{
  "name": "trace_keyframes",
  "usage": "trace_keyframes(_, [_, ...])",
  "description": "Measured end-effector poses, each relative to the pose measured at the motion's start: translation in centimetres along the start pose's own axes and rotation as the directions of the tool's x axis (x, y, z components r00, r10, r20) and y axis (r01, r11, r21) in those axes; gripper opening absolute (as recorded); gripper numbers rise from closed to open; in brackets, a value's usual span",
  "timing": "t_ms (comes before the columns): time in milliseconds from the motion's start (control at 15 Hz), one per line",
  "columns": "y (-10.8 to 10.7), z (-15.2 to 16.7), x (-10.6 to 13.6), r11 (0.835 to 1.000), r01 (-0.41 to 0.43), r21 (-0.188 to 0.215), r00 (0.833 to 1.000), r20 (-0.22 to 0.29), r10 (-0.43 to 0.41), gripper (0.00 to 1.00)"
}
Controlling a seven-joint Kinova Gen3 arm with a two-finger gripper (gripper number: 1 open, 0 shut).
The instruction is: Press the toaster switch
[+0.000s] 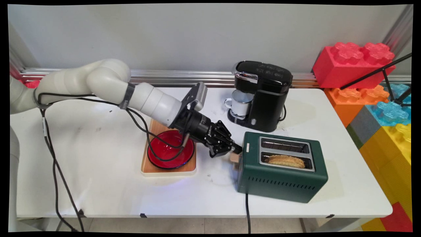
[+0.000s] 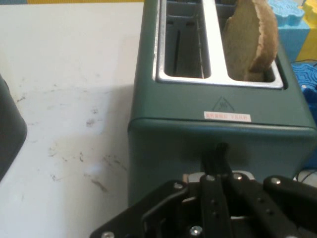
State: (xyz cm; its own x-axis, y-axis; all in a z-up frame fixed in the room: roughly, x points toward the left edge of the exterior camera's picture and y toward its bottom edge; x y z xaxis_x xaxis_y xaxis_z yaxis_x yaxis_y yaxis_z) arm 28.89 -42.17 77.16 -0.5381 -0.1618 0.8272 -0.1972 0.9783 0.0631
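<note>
From above, the black gripper (image 1: 234,152) is pinched shut at the end of the green toaster (image 1: 282,170), right by its tan lever (image 1: 235,157). Toast (image 1: 285,161) sits in the near slot. A red bowl (image 1: 171,152) on a wooden tray (image 1: 154,168) is beside the arm, a coffee maker (image 1: 263,93) with a white mug (image 1: 240,102) behind, on the white table (image 1: 98,184). Big toy bricks (image 1: 353,64) stand at the right.

From the hand, the gripper (image 2: 218,163) touches the toaster's (image 2: 168,148) end wall; toast (image 2: 250,39) pokes up.

toaster (image 1: 283,177) dark green | bowl (image 1: 171,152) red | coffee maker (image 1: 263,95) black | mug (image 1: 241,102) white | gripper (image 1: 235,152) black | table (image 1: 98,184) white
</note>
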Motion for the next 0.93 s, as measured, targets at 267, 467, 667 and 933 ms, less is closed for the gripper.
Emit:
trace_keyframes(267, [0.0,0.6,-0.4,1.0,0.007,-0.001,1.0,-0.001,-0.007,0.0])
trace_keyframes(467, [0.0,1.0,-0.7,1.0,0.011,-0.003,1.0,-0.001,-0.011,0.0])
trace_keyframes(667, [0.1,1.2,-1.2,1.0,0.013,-0.008,1.0,0.003,-0.013,0.0])
trace_keyframes(933, [0.2,1.4,-1.7,1.0,0.016,-0.015,1.0,0.009,-0.016,0.0])
